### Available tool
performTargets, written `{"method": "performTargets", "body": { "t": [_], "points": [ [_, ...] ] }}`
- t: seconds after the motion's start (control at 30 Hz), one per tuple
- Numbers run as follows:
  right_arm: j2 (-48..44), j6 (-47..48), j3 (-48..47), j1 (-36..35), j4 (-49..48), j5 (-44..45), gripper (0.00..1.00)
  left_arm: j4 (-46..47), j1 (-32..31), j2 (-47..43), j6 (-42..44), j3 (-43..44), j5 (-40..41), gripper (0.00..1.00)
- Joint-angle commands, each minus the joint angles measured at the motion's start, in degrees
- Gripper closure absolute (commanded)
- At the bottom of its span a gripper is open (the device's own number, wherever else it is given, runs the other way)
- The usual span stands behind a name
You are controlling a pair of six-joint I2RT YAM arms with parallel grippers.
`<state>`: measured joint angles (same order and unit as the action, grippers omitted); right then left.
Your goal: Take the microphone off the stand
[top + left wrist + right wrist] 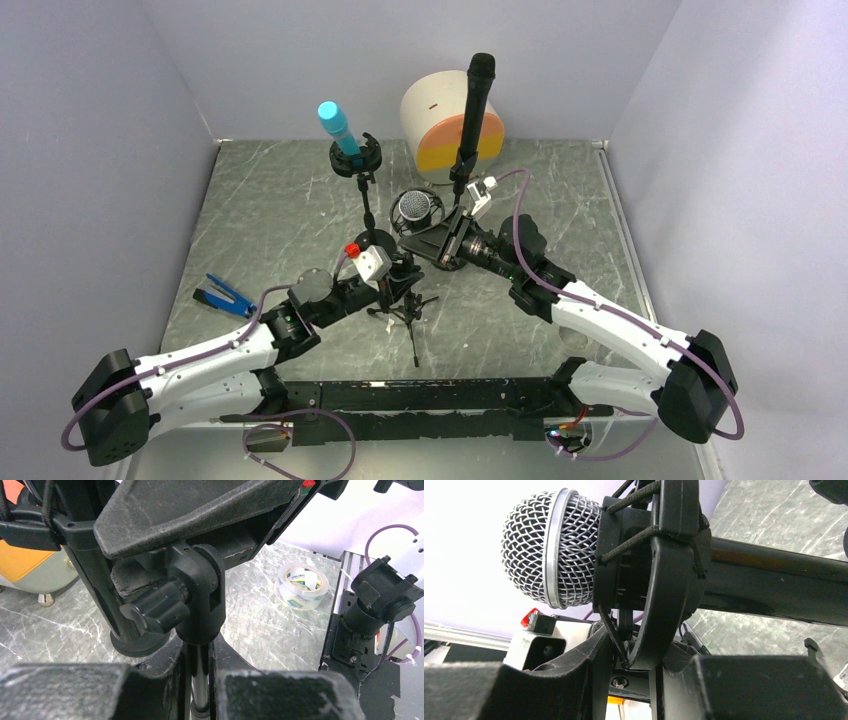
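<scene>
Silver mesh-head microphone [415,208] sits near table [280,200] centre, seated in a black shock mount [669,580] on top of the small tripod stand [411,315], head tipped toward 12 o'clock, not yet out of the mount. Left gripper [400,278] comes in from 8 o'clock, jaws nearly closed and clamped on the stand's thin metal pole just below the swivel joint; locking knob [157,610] is right above the fingers in the left wrist view. Right gripper [437,240] reaches in from 4 o'clock, jaws narrow, pinching the lower rim of the shock mount, mesh head sticking out at 10 o'clock in the right wrist view. Blue microphone [336,125] on its own stand at 11 o'clock, black microphone [476,95] upright at 1 o'clock in front of a white, orange and yellow cylinder [435,115]. Blue-handled tool [225,297] lies at 9 o'clock. Clear tape roll [301,586] lies flat on the table, seen at 3 o'clock in the left wrist view
</scene>
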<state>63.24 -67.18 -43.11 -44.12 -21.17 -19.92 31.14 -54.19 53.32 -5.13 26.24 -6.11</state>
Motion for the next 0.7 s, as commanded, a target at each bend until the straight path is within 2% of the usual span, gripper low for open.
{"method": "performTargets", "body": {
  "t": [0.0,0.17,0.43,0.47,0.6,0.67],
  "points": [
    [-0.31,4.54,-2.86,-0.34,-1.39,-5.2,0.68,1.32,0.05,0.21,0.62,-1.67,2.66,0.89],
    [1.09,7.31,-6.32,-0.41,1.19,-6.57,0.68,5.73,0.05,1.16,2.09,-1.02,4.43,0.93],
    [2.93,8.18,-7.75,-0.29,2.45,-5.77,0.68,5.05,0.05,2.49,3.46,-0.13,6.01,0.95],
    [2.92,7.74,-6.86,-0.34,2.3,-5.15,0.68,5.11,0.03,2.61,3.24,-0.61,5.75,0.94],
    [2.19,5.26,-2.03,-0.04,0.25,-2.59,0.68,3.92,0.03,2.38,1.02,-1.99,3.97,0.77],
    [2.06,3.1,0.73,0.49,-2.24,-1.72,0.68,3.61,0.05,2.02,0.21,-2.5,3.83,0.73]
  ]
}}
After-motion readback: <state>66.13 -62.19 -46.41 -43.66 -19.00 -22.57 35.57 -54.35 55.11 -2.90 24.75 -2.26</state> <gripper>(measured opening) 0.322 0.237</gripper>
